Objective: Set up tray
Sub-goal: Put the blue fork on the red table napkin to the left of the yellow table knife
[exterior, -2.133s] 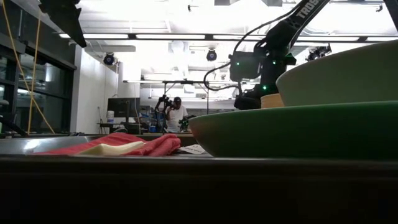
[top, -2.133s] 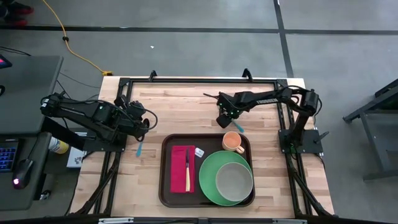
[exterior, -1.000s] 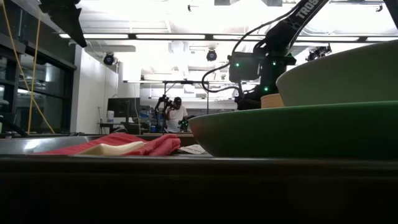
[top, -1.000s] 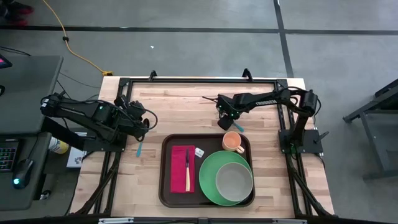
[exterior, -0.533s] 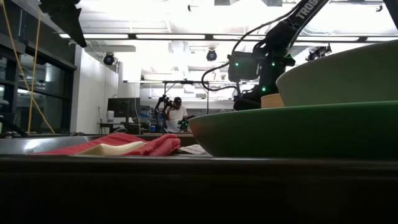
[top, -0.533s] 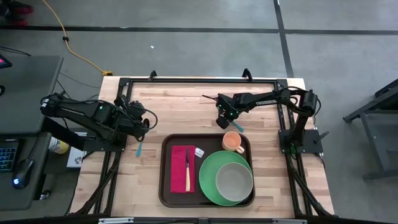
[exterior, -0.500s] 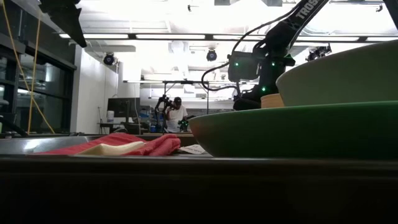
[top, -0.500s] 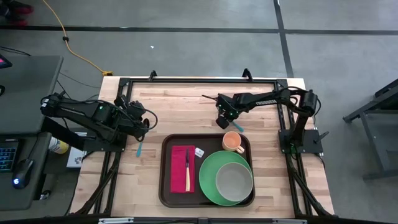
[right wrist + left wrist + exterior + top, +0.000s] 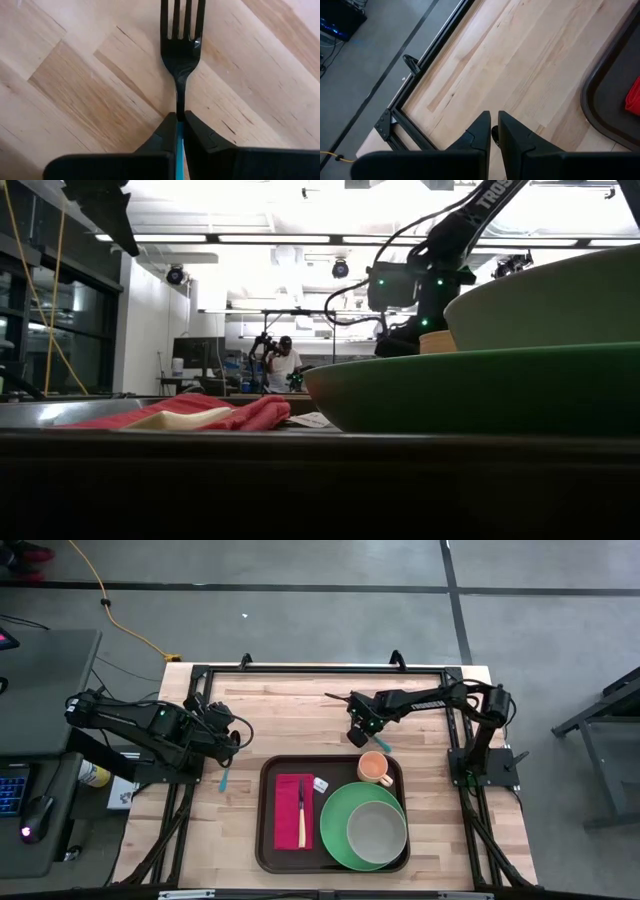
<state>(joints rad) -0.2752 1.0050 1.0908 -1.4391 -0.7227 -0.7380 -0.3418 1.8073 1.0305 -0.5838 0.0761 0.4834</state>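
Observation:
The dark brown tray lies at the table's near middle. It carries a red napkin with a knife, a green plate with a bowl, and an orange cup. Just beyond the tray's far right corner, my right gripper points down, shut on a black fork with a blue handle. My left gripper hangs over the table left of the tray, part open above a blue-handled utensil. My right gripper pinches the fork's thin neck between its two fingers, where the blue handle begins. The fingers come from above, across the fork. The fork lies flat, tines over the wood; whether it rests on the table I cannot tell. My left gripper has nothing in the narrow gap between its two fingers. It slants down toward the table. The utensil's blue handle lies on the table, pointing toward the near edge.
A small white card lies on the tray beside the napkin. A black metal frame runs round the table. Bare wood stretches between the two arms, beyond the tray.

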